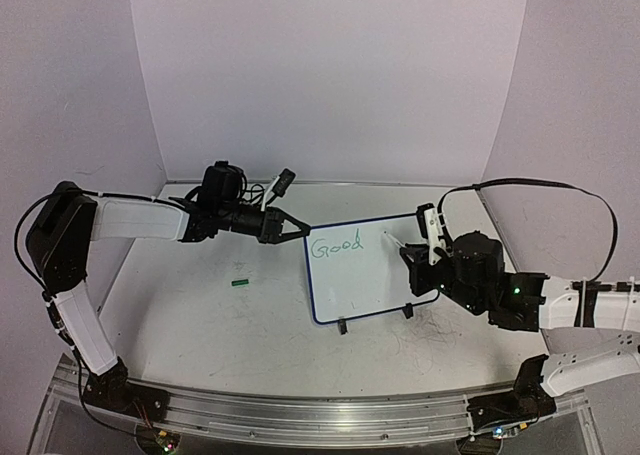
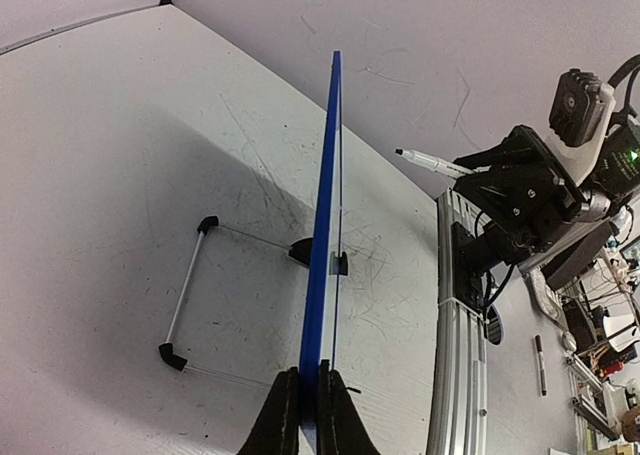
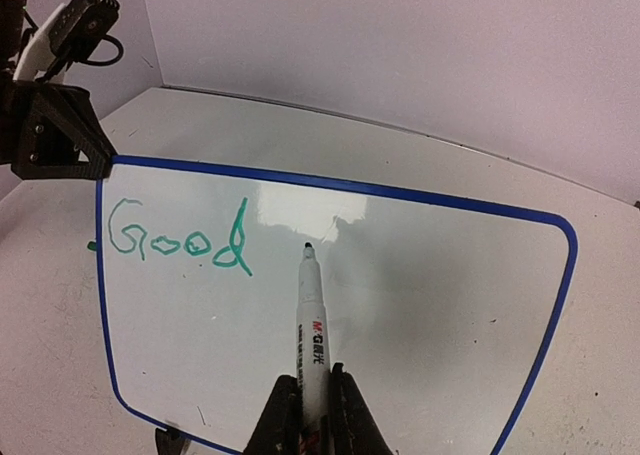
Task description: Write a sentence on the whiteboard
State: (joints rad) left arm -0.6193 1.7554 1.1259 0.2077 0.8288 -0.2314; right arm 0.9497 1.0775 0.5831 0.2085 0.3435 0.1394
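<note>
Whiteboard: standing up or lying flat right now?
Standing: left wrist view shows the whiteboard edge-on on its clip feet, wire stand behind, left fingers pinching its edge.

Top camera: high, distant, from the near edge of scuffed white table [image 1: 200,325]. Left wrist: close, edge-on to small blue-framed white board [image 2: 325,225]. Right wrist: close, facing its front. All share it.

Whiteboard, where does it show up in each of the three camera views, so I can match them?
Top external: the whiteboard stands at centre, its written face toward the camera.
Left wrist: seen edge-on, a blue strip up the middle.
Right wrist: its face fills most of the frame.
Shared landmark: the left fingers clamp its edge, at its upper-left corner in top and right-wrist views.
</note>
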